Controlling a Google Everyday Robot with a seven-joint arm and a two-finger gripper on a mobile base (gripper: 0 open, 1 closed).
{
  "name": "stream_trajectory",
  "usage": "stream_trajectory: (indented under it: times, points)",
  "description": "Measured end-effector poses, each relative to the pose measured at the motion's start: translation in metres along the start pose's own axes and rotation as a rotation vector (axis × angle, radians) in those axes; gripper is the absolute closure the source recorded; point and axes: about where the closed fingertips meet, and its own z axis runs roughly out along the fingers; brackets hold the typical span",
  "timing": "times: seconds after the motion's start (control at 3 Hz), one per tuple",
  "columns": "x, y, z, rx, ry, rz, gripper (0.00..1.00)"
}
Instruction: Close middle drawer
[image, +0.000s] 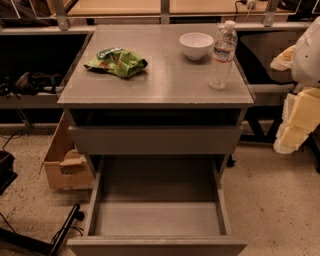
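Observation:
The middle drawer (157, 217) stands pulled far out toward me below the cabinet's top drawer front (155, 139). Its inside is a long shallow grey box with nothing in it, and its grey handleless front (157, 246) lies at the bottom edge of the view. My gripper (296, 122) shows as pale cream parts at the right edge, beside the cabinet higher than the cabinet's top. It is well to the right of the open drawer and touches nothing.
On the cabinet top (160, 85) lie a green snack bag (116, 61), a white bowl (196, 45) and a water bottle (222, 56). A cardboard box (65, 162) stands on the floor at the left. Black cables and a stand (62, 232) lie at the lower left.

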Motion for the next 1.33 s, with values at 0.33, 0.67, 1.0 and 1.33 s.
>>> stream_trajectory:
  times: [0.33, 0.67, 1.0, 1.33]
  points:
    - [0.001, 0.001, 0.002, -0.001, 0.002, 0.001, 0.0]
    - [0.016, 0.012, 0.038, -0.025, 0.053, 0.029, 0.0]
    - [0.029, 0.036, 0.077, -0.022, 0.083, 0.044, 0.0]
    - [0.043, 0.068, 0.127, -0.01, 0.087, 0.065, 0.0]
